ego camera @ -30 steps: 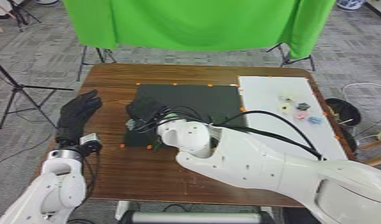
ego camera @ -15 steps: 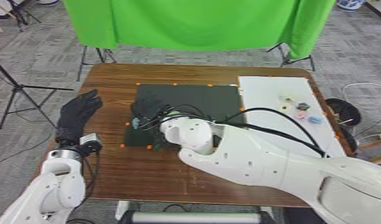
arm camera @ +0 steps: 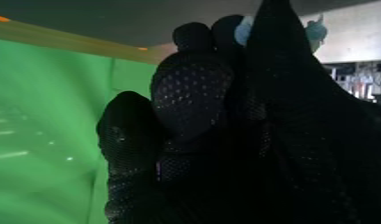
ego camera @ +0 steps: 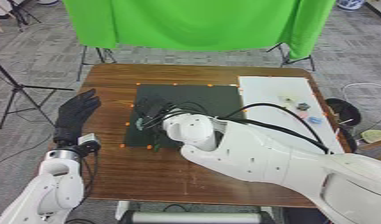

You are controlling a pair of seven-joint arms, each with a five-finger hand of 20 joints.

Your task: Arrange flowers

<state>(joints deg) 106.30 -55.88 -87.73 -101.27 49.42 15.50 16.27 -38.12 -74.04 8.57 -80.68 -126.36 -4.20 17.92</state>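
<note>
Your right hand [arm camera: 193, 95] is nearly closed: thumb and fingers pinch the pale blue flower [arm camera: 317, 34] over the dark mat [ego camera: 217, 97], probably for setting it there. The other flowers [ego camera: 303, 106] lie on the white board [ego camera: 260, 90].

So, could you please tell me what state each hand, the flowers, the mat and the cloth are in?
Left hand: open, fingers straight.
Right hand: closed on the light-blue flower.
Light-blue flower: gripped, partly hidden.
Grey flower: loose on the white sheet.
Second blue flower: loose there too.
Dark mat: spread flat.
Green cloth: hanging.
</note>
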